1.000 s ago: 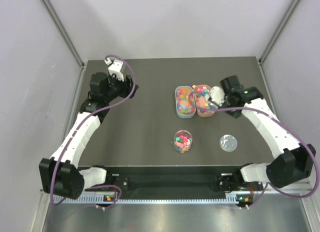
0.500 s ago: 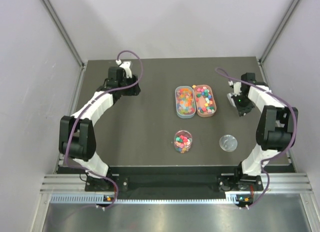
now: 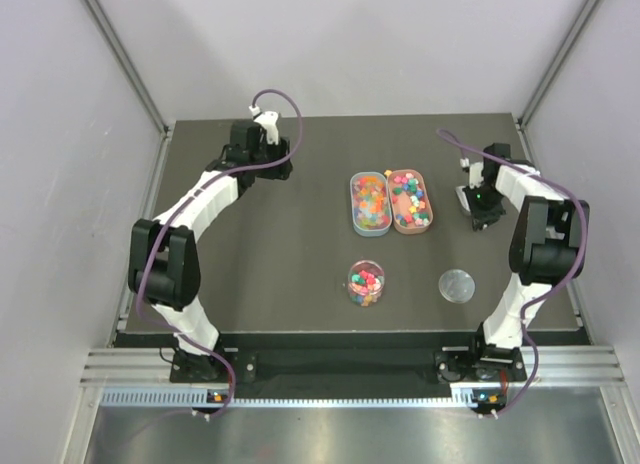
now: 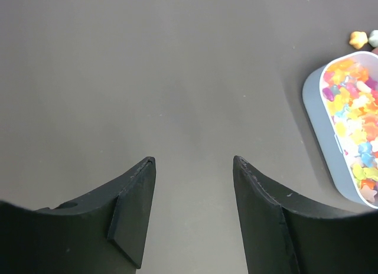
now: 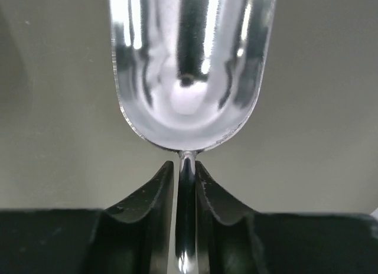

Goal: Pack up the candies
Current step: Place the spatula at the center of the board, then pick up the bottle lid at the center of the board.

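The candies fill a grey-blue tray (image 3: 369, 203) and a pink tray (image 3: 409, 200) side by side at mid-table. More candies sit in a clear round cup (image 3: 366, 282) nearer the front. My right gripper (image 3: 481, 200) is just right of the pink tray, at the handle of a metal scoop (image 5: 189, 67), whose bowl looks empty; its fingers (image 5: 185, 166) are opening around the thin stem. My left gripper (image 3: 266, 150) is open and empty at the far left; in the left wrist view (image 4: 194, 160) it hovers over bare table, with the grey-blue tray (image 4: 319, 117) at right.
The cup's clear round lid (image 3: 457, 284) lies flat to the right of the cup. Two loose candies (image 4: 358, 39) lie on the table beyond the grey-blue tray. Grey walls enclose the dark table on three sides.
My right gripper has drawn the scoop away from the pink tray to the right. My left gripper has moved right along the far edge. Both arms have refolded.
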Motion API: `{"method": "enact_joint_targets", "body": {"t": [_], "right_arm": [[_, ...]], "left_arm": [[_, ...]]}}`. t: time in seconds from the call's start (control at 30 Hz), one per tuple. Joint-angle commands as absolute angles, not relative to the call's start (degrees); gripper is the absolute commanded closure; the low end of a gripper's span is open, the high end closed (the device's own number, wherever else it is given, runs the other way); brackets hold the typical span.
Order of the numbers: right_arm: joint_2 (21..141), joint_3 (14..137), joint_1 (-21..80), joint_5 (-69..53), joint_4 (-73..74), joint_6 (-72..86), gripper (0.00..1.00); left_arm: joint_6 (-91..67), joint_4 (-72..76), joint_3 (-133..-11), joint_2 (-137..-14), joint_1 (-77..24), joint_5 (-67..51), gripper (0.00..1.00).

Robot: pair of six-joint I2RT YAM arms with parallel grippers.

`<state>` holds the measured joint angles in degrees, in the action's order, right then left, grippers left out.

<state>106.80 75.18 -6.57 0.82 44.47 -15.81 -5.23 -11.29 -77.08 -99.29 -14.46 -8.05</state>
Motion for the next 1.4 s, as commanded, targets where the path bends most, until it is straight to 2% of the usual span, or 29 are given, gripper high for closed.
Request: {"method": "enact_joint_targets", "body": {"t": [0.0,0.3,0.5,0.6,0.63,0.7,0.73,0.83,1.0,1.37], "right_arm": [[106.44,76.99,-7.12,-2.1,44.21,-15.38,0.8],[106.79,78.13,-7.21,-1.24,46.13,-17.58,0.7],[96.35,81.38,-7.29,-1.48,55.97,-23.1,0.43],[87.91,80.07,-6.77,-10.23,64.4,-38.36,0.33],[83.98,79.55,-6.77,-14.11,71.47,-51.11,0.29],[79.65,74.73,-6.77,-19.31,75.83,-69.15,0.24],[75.97,72.44,-6.68,-19.86,76.98,-73.69,0.17],[71.91,64.71,-6.42,-20.31,80.68,-90.19,0.17],[69.26,57.84,-5.1,-20.03,79.55,-104.83,0.16],[64.25,47.03,2.28,-21.62,72.08,-111.89,0.12]], "left_arm": [[-4.13,-9.76,-80.15,-99.58,-14.85,-8.17,0.4],[-4.75,-9.49,-79.63,-98.88,-14.85,-8.96,0.4],[-5.36,-9.58,-79.19,-97.12,-14.85,-9.67,0.4],[-5.36,-9.23,-78.14,-95.8,-14.85,-9.76,0.4],[-5.36,-8.97,-77.35,-95.19,-14.85,-10.1,0.4],[-5.1,-8.62,-76.47,-94.66,-14.85,-10.54,0.39],[-4.84,-8.61,-76.12,-94.14,-14.85,-11.5,0.39],[-4.75,-9.05,-74.62,-93.08,-14.85,-12.04,0.39],[-4.05,-9.32,-71.72,-90.97,-14.85,-12.04,0.39],[-2.29,-9.32,-66.36,-87.1,-14.85,-11.52,0.39]]}}
